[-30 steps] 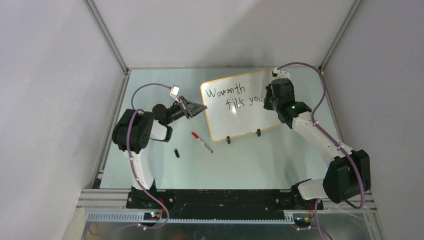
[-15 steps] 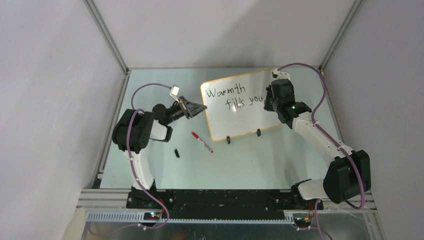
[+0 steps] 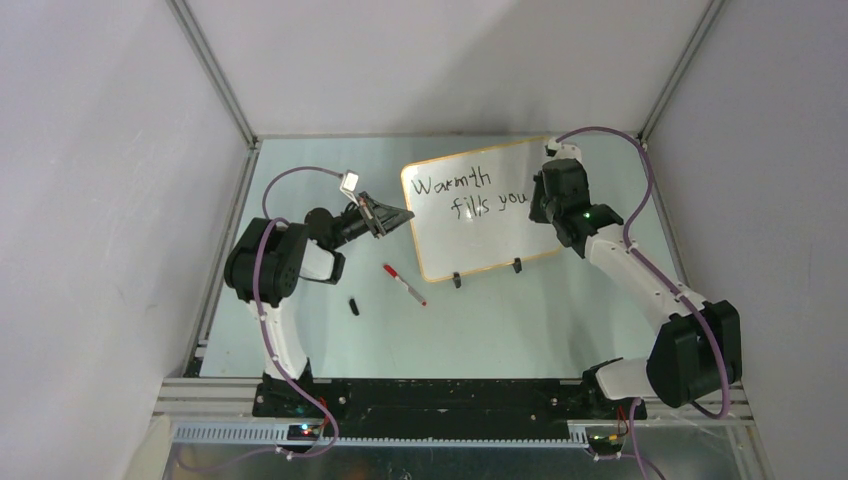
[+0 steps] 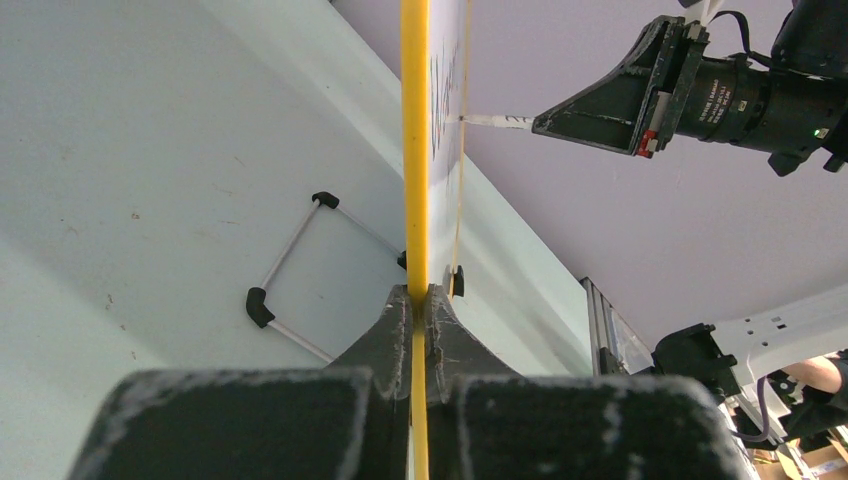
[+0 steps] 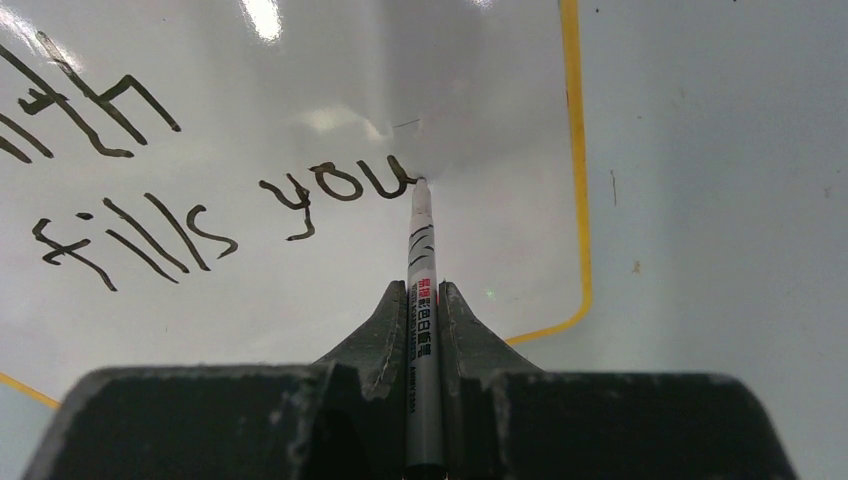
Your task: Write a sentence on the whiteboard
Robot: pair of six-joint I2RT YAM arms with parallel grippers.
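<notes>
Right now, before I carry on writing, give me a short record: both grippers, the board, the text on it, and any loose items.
left gripper: shut on the whiteboard, clamping its left frame edge
right gripper: shut on the marker, tip at the board just after "you"
whiteboard: standing on edge, writing side towards the right arm
sentence: reads "Warmth fills you", two lines
loose items: red-ended pen and small black cap, lying in front of the board
</notes>
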